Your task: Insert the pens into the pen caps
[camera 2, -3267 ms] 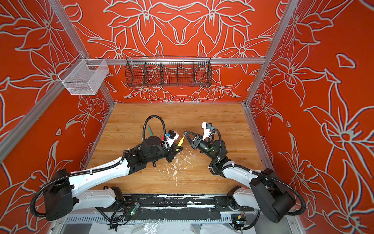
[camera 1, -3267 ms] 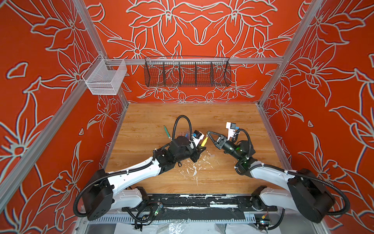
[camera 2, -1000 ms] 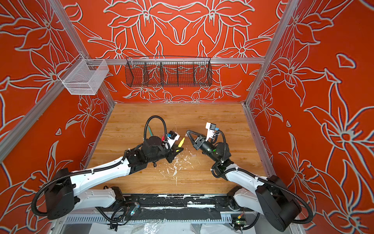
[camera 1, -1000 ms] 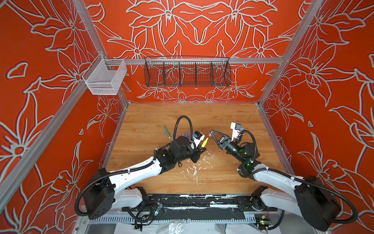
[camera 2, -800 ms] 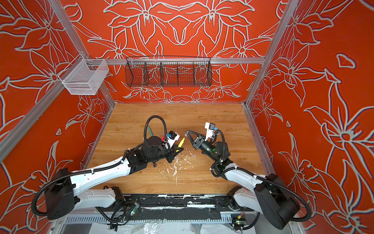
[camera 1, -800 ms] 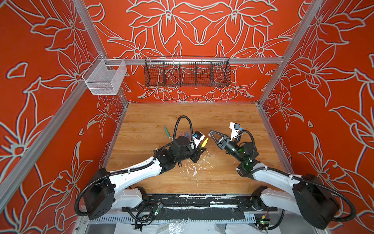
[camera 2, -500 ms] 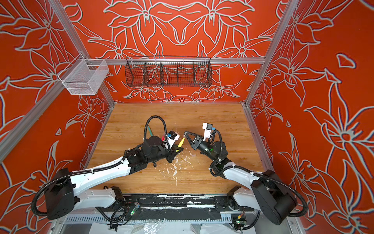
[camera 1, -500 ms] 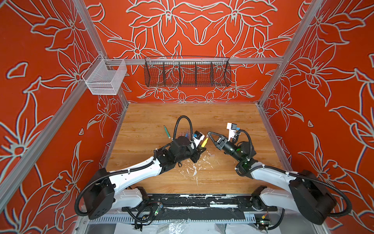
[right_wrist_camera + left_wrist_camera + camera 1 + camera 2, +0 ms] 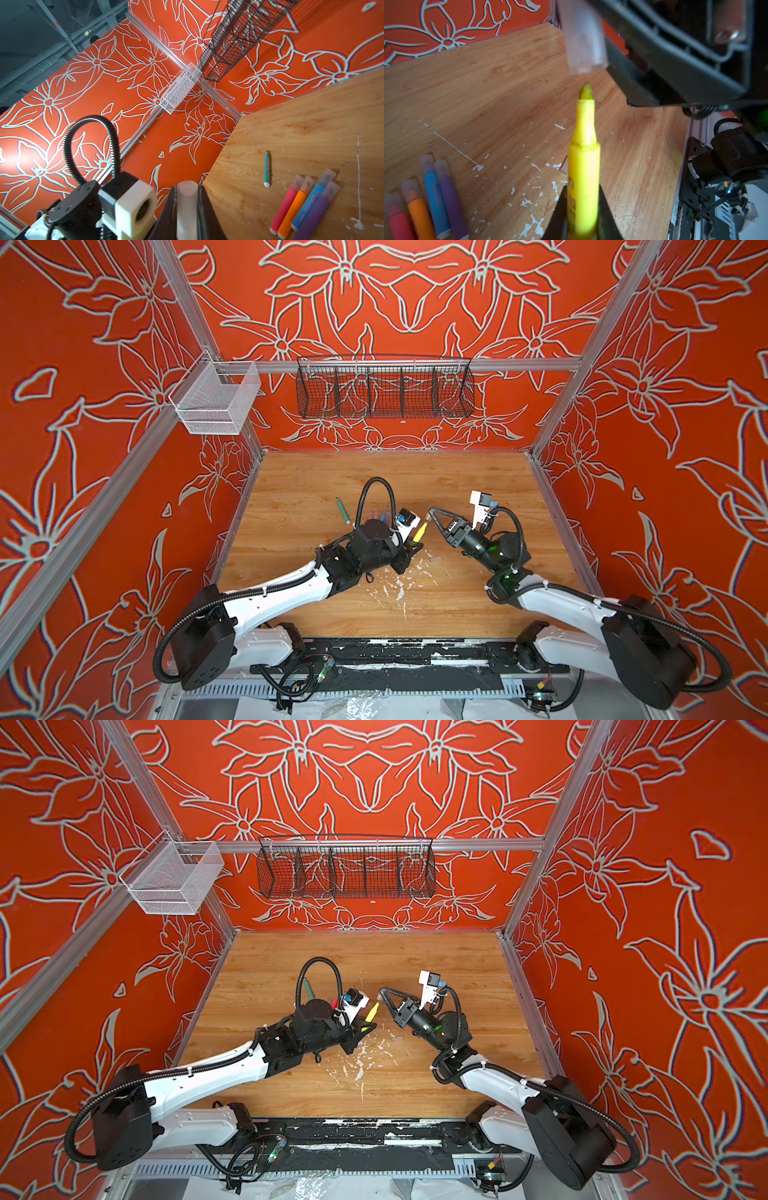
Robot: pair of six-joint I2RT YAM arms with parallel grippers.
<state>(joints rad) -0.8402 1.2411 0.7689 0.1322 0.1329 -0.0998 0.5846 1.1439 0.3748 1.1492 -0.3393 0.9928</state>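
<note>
The yellow pen (image 9: 583,166) is gripped by its barrel in the left tool (image 9: 582,199), whose jaws are closed on it. The pen is held clear of the desk (image 9: 415,472) and tilted upward, with its bare felt tip pointed toward the right arm. A clear cap (image 9: 583,39) is clamped between the closed jaws of the right tool (image 9: 187,199), with its open mouth turned toward the pen. In the left wrist view a small gap is seen between the tip and the mouth of the cap, so the two are nearly in line but apart, and the tip is not inside the cap. In both top views the two tools are seen almost meeting above the middle of the desk. Four more pens are laid side by side, touching, on the desk beyond the left arm: the pink-red pen (image 9: 283,207), the orange pen (image 9: 293,209), the blue pen (image 9: 307,205) and the purple pen (image 9: 313,214), each with a clear cap fitted. The green pen (image 9: 267,169) is laid alone near that row, uncapped. White flecks (image 9: 399,589) are scattered over the desk between the arms. A black wire basket (image 9: 384,391) and a white mesh basket (image 9: 216,400) are hung on the rails above.
</note>
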